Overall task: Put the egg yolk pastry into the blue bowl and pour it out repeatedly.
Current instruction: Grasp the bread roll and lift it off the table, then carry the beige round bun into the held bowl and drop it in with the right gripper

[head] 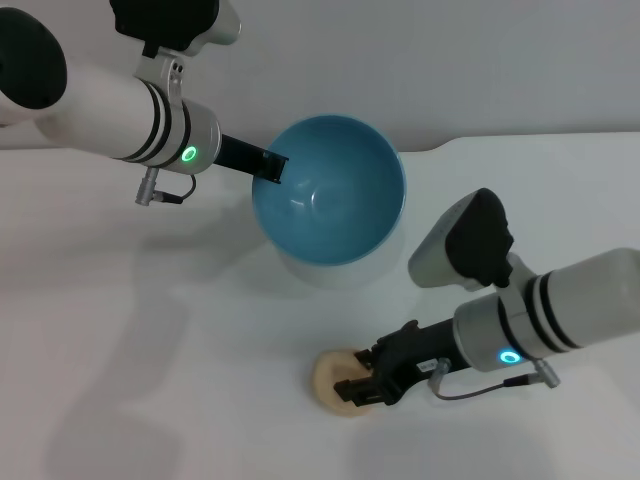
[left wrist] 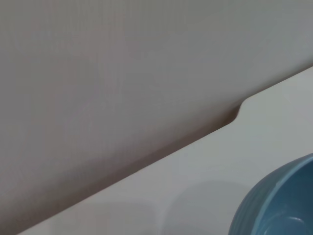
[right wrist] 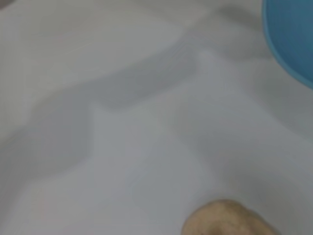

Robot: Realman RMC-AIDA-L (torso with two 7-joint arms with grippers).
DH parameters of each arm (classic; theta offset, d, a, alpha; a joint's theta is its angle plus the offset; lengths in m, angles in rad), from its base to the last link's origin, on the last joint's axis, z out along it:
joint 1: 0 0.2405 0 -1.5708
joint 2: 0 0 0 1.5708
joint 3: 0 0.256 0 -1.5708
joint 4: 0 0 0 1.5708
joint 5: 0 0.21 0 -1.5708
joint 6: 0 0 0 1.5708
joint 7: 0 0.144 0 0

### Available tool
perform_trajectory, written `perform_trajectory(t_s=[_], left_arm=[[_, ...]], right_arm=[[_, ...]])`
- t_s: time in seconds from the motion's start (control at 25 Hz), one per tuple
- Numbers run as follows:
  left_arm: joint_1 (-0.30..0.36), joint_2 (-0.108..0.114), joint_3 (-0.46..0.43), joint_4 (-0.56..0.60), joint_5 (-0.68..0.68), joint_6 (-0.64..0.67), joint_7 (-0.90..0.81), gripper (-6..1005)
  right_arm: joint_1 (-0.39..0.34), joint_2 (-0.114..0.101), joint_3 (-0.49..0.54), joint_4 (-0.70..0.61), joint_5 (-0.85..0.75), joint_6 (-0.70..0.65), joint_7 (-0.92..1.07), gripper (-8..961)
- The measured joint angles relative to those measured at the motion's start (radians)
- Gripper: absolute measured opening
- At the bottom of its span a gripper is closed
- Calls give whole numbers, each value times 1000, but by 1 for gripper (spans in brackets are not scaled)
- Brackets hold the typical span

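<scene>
Two tools at work, one on each side. Up on the left, left tool (head: 268, 165) pressed together on the rim of the blue bowl (head: 340, 200), pinching it by the near-left edge. Held tipped, open side facing up and forward, with a soft shadow below, so likely lifted a bit off the surface (head: 150, 350). Nothing inside the bowl. Probably kept that way to make an easy, wide target for dropping something in. Down low on the right, right tool (head: 362, 388) lying right over the egg yolk pastry (head: 328, 375), touching it. Partly spread, not pinching yet. Pastry resting on the surface, well apart from the bowl, so not yet picked up. Seems to be the grab step, before the carry over to the bowl.
</scene>
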Motion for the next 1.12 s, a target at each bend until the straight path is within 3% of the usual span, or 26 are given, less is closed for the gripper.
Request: perform_trajectory(t_s=[0.28, 0.72, 0.88, 1.12], left_arm=[[-1, -1, 0, -1, 1, -7, 7, 9], [0, 1, 0, -3, 1, -12, 12, 10], [0, 1, 1, -3, 3, -14, 12, 11], [-13, -1, 1, -2, 61, -59, 5, 10]], right_arm=[[3, 2, -136, 13, 114, 148, 0, 416], [-25, -7, -129, -52, 115, 132, -1, 358], [-48, -12, -60, -79, 109, 54, -27, 328], [-111, -13, 166, -119, 111, -167, -158, 288]])
